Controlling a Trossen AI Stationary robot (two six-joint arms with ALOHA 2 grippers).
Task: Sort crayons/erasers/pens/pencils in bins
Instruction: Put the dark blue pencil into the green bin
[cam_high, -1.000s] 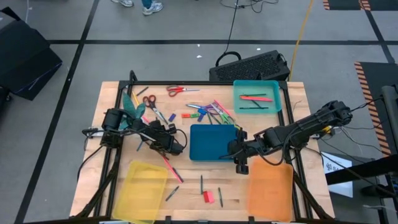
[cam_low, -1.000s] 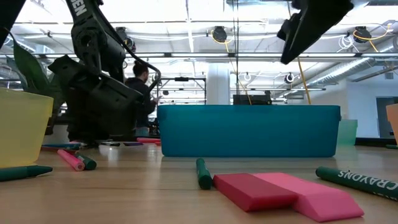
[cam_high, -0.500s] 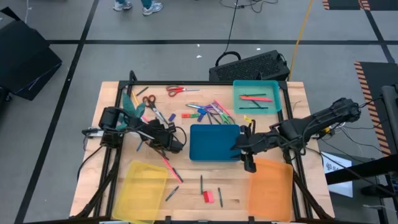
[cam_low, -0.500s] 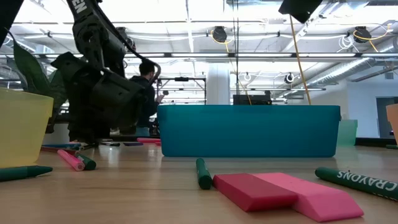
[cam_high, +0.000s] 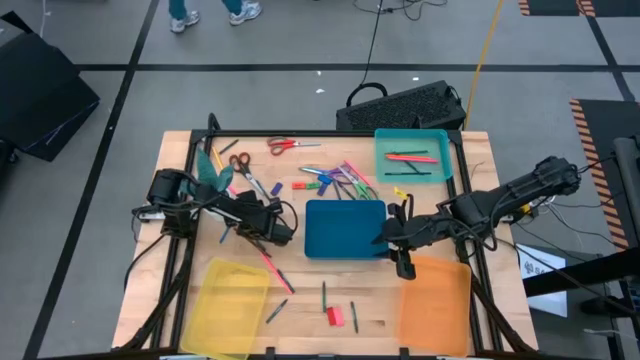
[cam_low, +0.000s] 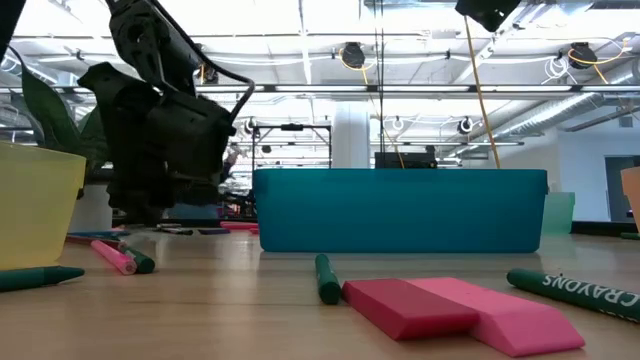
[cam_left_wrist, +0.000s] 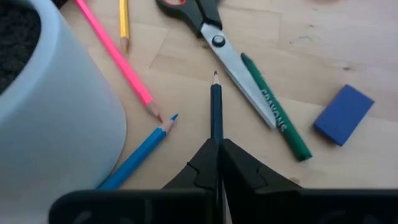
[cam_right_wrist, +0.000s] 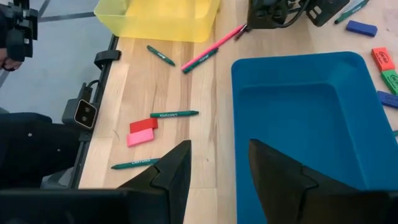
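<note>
So the left hand (cam_left_wrist: 217, 155) is down low on the left side of the wooden worktop (cam_high: 300, 290), fingers pressed together just above the back end of a dark blue pencil (cam_left_wrist: 216, 106) that lies flat on the wood. Right around it: a white round pot (cam_left_wrist: 50, 112), a light blue pencil (cam_left_wrist: 140, 152), a pink pencil (cam_left_wrist: 118, 56), silver-bladed scissors (cam_left_wrist: 230, 59), a green crayon (cam_left_wrist: 277, 115) and a small blue block eraser (cam_left_wrist: 343, 114) a little way off.

The right hand (cam_right_wrist: 217, 168) hangs spread apart over the near edge of the opaque dark blue rectangular bin (cam_right_wrist: 311, 112), nothing between its fingers. That bin sits mid-worktop, with the translucent yellow bin (cam_high: 232, 292) at front left, the translucent orange bin (cam_high: 435, 300) at front right, and the translucent teal bin (cam_high: 412, 153) at the back right holding a few sticks. A red eraser (cam_low: 400, 305) and a pink eraser (cam_low: 510, 315) lie touching on the bare wood in front of the blue bin, green crayons near them.
</note>
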